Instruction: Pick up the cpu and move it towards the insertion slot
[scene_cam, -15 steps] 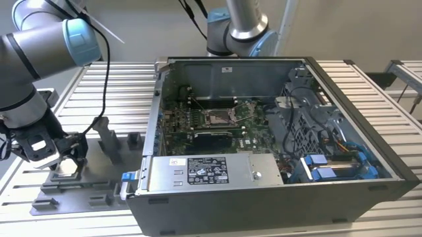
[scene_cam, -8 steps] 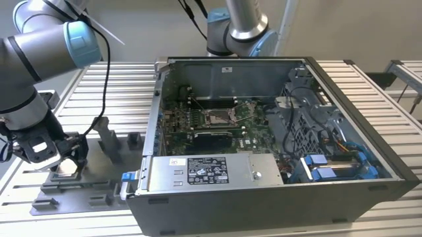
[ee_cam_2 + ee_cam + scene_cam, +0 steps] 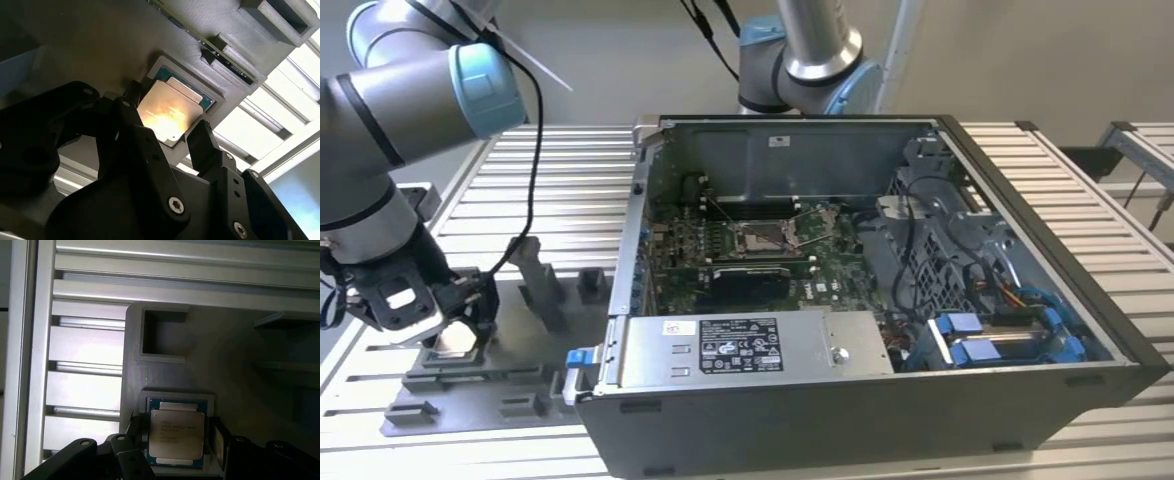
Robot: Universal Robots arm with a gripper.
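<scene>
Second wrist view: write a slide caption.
End effector at the cpu, which sits in the grey fixture pocket.

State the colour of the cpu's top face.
The cpu is silvery-grey; first wrist view shows it best.

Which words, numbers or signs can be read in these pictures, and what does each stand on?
White label on the metal box in the computer case: print too small to read.
Face of the cpu, first wrist view: faint lines of print, too blurred to read.
Nothing can be quoted.
</scene>
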